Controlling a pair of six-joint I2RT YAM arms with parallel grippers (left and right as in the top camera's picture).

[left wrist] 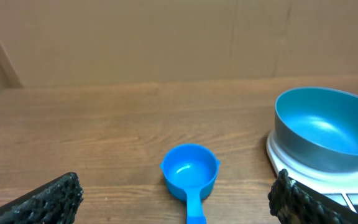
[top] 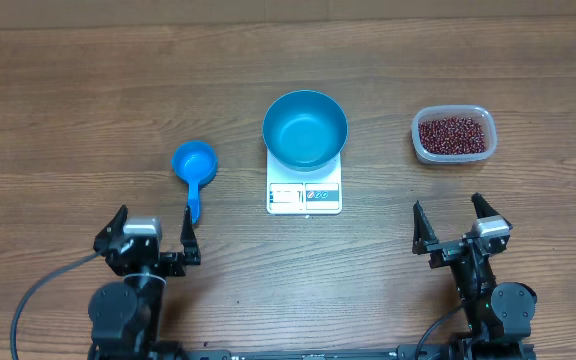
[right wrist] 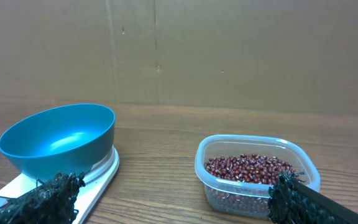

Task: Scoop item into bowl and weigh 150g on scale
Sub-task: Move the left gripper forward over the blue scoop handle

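A bright blue bowl [top: 305, 129] stands empty on the white scale [top: 304, 195] at the table's middle; both also show in the wrist views, the bowl [left wrist: 325, 127] [right wrist: 58, 138] and the scale [left wrist: 284, 163] [right wrist: 95, 177]. Dark red-brown beans [top: 453, 134] [right wrist: 248, 168] fill a clear plastic tub [top: 452, 133] at the right. A small blue handled scoop [top: 194, 165] [left wrist: 190, 171] lies left of the scale, handle toward me. My left gripper [top: 152, 240] [left wrist: 179, 202] stands open just short of the scoop's handle. My right gripper [top: 460, 228] [right wrist: 173, 202] stands open, near the table's front edge, empty.
The wooden table [top: 68, 100] runs back to a brown cardboard wall [left wrist: 166, 37]. Black cables [top: 38, 295] trail from the arm bases at the front edge.
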